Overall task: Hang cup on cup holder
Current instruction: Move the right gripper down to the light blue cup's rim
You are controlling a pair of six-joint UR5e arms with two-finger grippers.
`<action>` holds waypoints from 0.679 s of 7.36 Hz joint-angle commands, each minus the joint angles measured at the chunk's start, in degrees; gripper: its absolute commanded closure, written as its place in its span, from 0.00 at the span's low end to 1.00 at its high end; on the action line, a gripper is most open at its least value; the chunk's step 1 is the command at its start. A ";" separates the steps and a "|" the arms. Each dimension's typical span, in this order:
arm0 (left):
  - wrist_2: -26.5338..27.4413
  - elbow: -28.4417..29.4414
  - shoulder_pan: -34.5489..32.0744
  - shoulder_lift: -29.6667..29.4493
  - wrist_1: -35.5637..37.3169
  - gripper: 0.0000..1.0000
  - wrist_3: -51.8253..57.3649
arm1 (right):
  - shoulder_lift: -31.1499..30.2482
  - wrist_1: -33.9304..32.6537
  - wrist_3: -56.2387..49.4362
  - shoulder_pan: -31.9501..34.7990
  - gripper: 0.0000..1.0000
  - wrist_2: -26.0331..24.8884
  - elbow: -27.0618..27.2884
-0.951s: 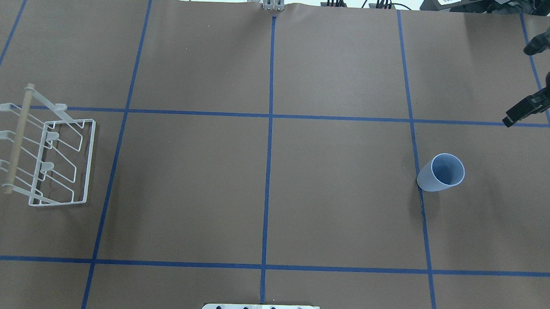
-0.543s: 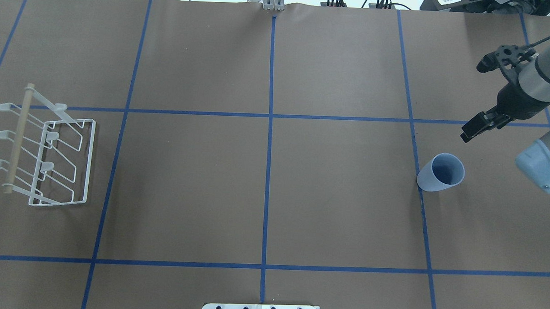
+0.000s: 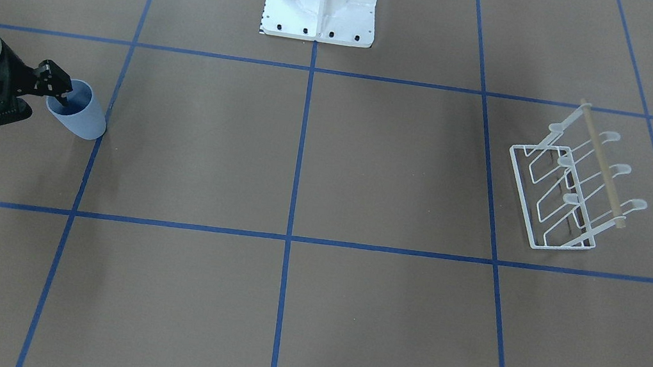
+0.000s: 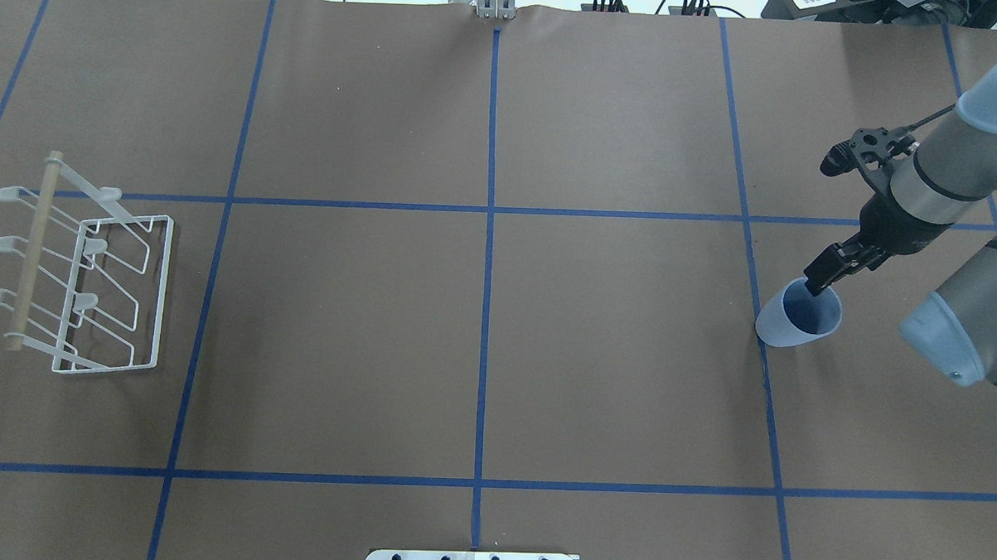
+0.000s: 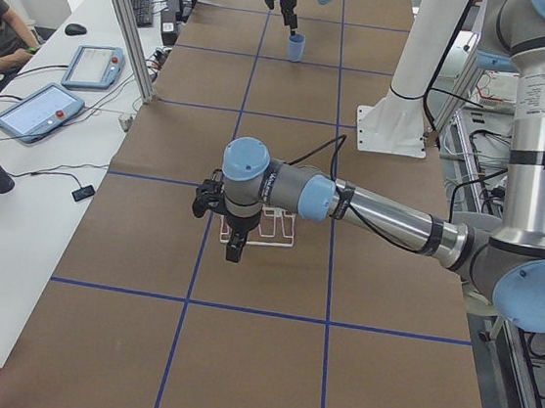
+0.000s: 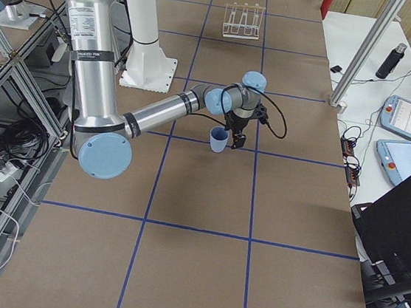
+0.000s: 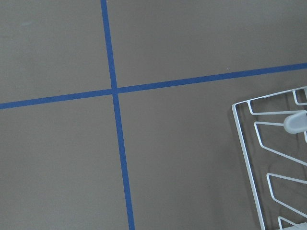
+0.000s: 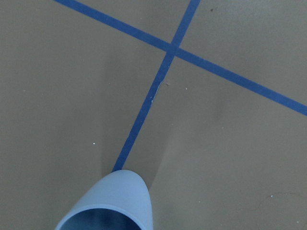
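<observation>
Brown paper-covered table (image 3: pixel 345 316) with a blue tape grid. The cup holder (image 3: pixel 569 181) stands on the robot's left side. The left gripper (image 5: pixel 233 249) hovers above the table near it, not touching; can't tell how its jaws stand. The cup (image 3: pixel 80 117) is well apart on the robot's right side, upright, mouth up, base on a tape line (image 3: pixel 88 167), not yet hung. The right gripper (image 3: pixel 59 94) is at the cup's rim, angled down. Its jaws look parted, one fingertip (image 4: pixel 815 284) dipped inside the mouth. Cup sits on the table. Farther back, a white pedestal base (image 3: pixel 320 8) stands mid-table.
</observation>
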 commanded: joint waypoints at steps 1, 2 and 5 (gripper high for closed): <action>-0.46 -0.39 0.02 0.10 -0.01 0.02 -0.01 | 0.15 -0.04 0.12 -0.95 0.07 0.22 -1.59; -0.55 -0.39 0.02 0.10 -0.01 0.02 -0.01 | 0.24 -0.04 0.81 -1.12 0.66 0.22 -1.51; -0.73 -0.74 0.02 0.10 -0.09 0.02 -0.01 | -0.20 -0.04 1.79 -1.12 1.00 0.57 -1.15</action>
